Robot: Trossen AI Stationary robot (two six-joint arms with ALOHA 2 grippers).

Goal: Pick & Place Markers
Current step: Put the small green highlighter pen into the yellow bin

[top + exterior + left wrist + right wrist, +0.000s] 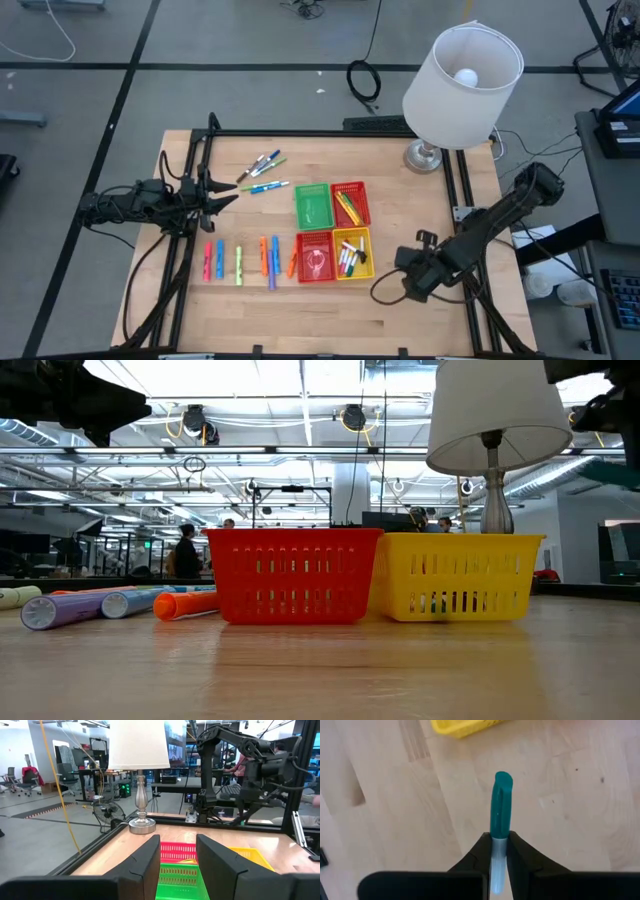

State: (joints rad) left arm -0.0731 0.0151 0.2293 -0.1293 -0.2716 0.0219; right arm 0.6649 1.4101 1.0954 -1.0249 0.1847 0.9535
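Pinched between the right pincer fingers, a teal-capped marker jutted forward above bare table; light, stiff and slick, it looked best gripped mid-barrel. Left pincer waited spread.

A pale wooden worktop stands on a grey floor crossed by dark tape lines. A table lamp with a white shade stands at the worktop's far right corner. Beyond the lamp, the low view shows an open workshop with ceiling light strips, pipes, desks and people standing far off.
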